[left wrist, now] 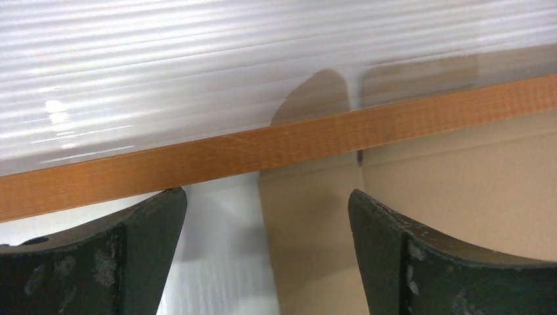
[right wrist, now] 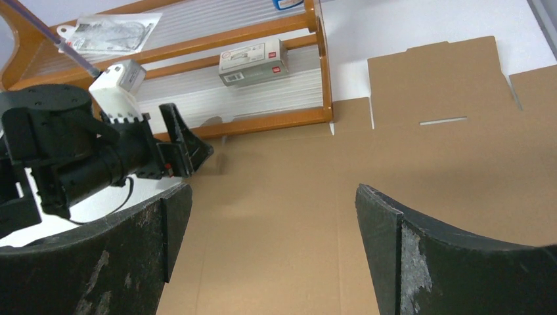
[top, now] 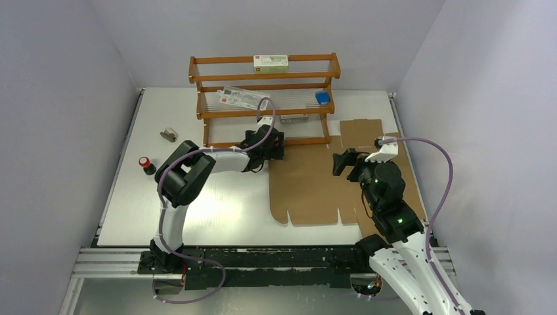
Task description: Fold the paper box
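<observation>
White counter (top: 197,210), pale walls on three sides. An orange-brown wooden slatted rack (top: 263,98) stands along the far side, upper centre of the top view.

Task thing: the paper box (top: 315,184), a plain brown corrugated cardboard die-cut sheet. It lies flat and unfolded at centre-right of the top view, with no flap raised. In the left wrist view a rounded tab shows through the rack's translucent lowest shelf, so that corner reaches under the bottom rail.

Left claw (top: 269,146): fingers spread wide and holding nothing, low at the sheet's upper-left corner, just in front of the rail. Right claw (top: 343,161): also spread and empty, over the right half of the sheet. It does not touch the cardboard.

Handling, as judgement:
- The sheet should be light and stiff across each panel, and it should give readily along the scored creases.
- Its smooth face will likely slide on the counter if pushed from one side only.
- Lying flat, it offers no mid-panel pinch. Take hold at a free flap edge, such as the notched flaps at the lower edge or the flap at upper right.
- One claw should pin the centre panel while the other lifts along a crease.
- The tab under the rack may snag, so draw the sheet clear first.
</observation>
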